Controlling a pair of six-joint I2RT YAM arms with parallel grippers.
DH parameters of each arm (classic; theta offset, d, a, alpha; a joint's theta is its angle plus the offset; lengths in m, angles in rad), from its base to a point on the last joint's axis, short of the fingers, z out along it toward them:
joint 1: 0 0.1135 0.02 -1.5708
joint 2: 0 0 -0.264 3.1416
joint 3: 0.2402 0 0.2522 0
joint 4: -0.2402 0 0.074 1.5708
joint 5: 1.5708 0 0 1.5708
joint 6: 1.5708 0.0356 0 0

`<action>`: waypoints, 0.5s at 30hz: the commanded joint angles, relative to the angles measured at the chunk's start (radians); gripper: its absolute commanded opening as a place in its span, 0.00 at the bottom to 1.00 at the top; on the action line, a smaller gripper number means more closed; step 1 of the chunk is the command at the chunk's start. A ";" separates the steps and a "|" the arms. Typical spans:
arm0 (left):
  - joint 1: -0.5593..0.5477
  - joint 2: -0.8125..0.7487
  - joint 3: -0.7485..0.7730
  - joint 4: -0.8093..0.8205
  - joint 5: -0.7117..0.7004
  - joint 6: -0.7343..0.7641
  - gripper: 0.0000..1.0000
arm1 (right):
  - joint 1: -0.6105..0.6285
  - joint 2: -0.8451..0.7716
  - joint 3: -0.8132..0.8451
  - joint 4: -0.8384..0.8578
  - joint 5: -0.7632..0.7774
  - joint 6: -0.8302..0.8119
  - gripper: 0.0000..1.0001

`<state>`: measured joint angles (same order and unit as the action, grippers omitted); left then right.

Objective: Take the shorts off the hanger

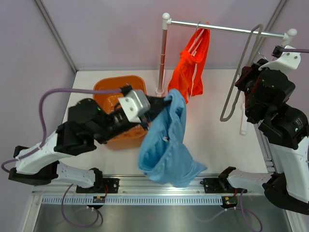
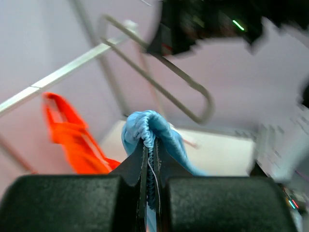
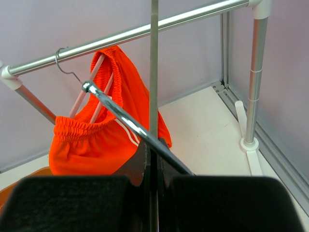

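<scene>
Top external: two pairs of shorts. The light blue shorts are off any hanger, bunched at one edge in the left gripper with the jaws shut on the cloth. The rest drapes down over the surface toward the near edge. An orange basket sits just left of those jaws, partly under the left arm. The orange shorts hang from the rail, long axis straight down. They lie beyond and to the right of the left gripper, hem near it, and well left of the right gripper. The right gripper carries an empty grey wire hanger; its top crosses the rail line, and whether it is hooked on cannot be told. Count: one rail, one basket, two hangers. Left wrist: jaws pinched fully together on a ruffled fold of blue fabric. The orange pair is blurred at left, the grey hanger ahead. Right wrist: jaws closed tight on the thin wire of the grey hanger. The orange shorts hang ahead and left, waistband gathered on a pink hanger hooked over the rail. Judgement: the blue pair needs a move left over the basket, then a drop. The orange pair is not yet off; the left arm is nearer, but both grippers are occupied.
</scene>
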<state>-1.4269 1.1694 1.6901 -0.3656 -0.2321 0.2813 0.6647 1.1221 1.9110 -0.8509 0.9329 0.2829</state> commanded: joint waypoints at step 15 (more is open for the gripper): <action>0.667 0.361 0.772 0.163 -0.404 0.110 0.00 | 0.007 -0.018 -0.145 -0.056 -0.069 0.096 0.00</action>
<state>-0.8330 1.4944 2.4012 -0.2626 -0.5873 0.4084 0.6647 1.1145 1.7733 -0.9134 0.8742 0.3470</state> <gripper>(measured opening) 0.027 0.037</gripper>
